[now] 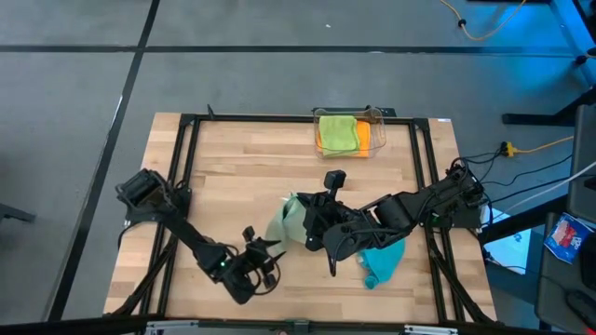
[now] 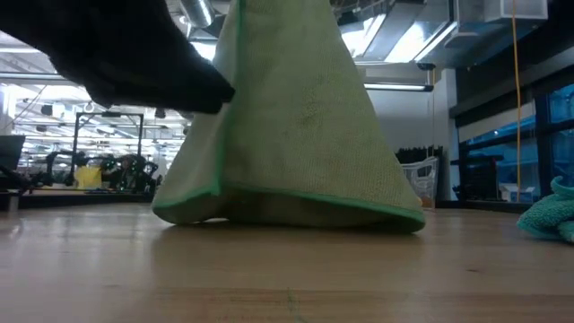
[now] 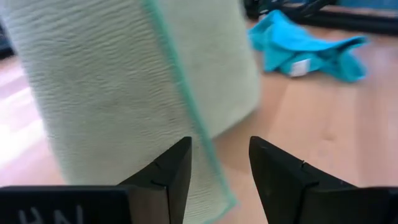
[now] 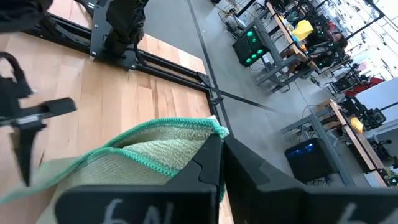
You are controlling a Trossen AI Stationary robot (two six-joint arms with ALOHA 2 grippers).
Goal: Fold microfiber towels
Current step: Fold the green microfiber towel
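Observation:
The pale sage green towel (image 1: 287,223) hangs like a tent at the table's middle, its lower edge (image 2: 296,202) resting on the wood. My right gripper (image 1: 309,228) is shut on its top. My left gripper (image 1: 268,253) is open just to the near left of the towel. The towel's hemmed side edge (image 3: 198,134) runs in front of the gap between its fingers. The teal towel (image 1: 382,265) lies crumpled to the right. The lime green towel (image 1: 337,133) lies on the orange one (image 1: 361,138) in the bin. My right gripper pinches the sage towel's hemmed edge near a corner (image 4: 208,127) between its two shut fingers, coming from the table's right side. The towel hangs below the fingers and spreads out downward, with its lower edge on the table. My left gripper: I cannot tell whether its open fingers touch the towel's side edge.
A clear plastic bin (image 1: 377,119) stands at the far edge, right of centre. The black frame rails (image 1: 186,177) run along the table's left and right sides. Bare wood (image 1: 242,167) lies between the bin and the arms.

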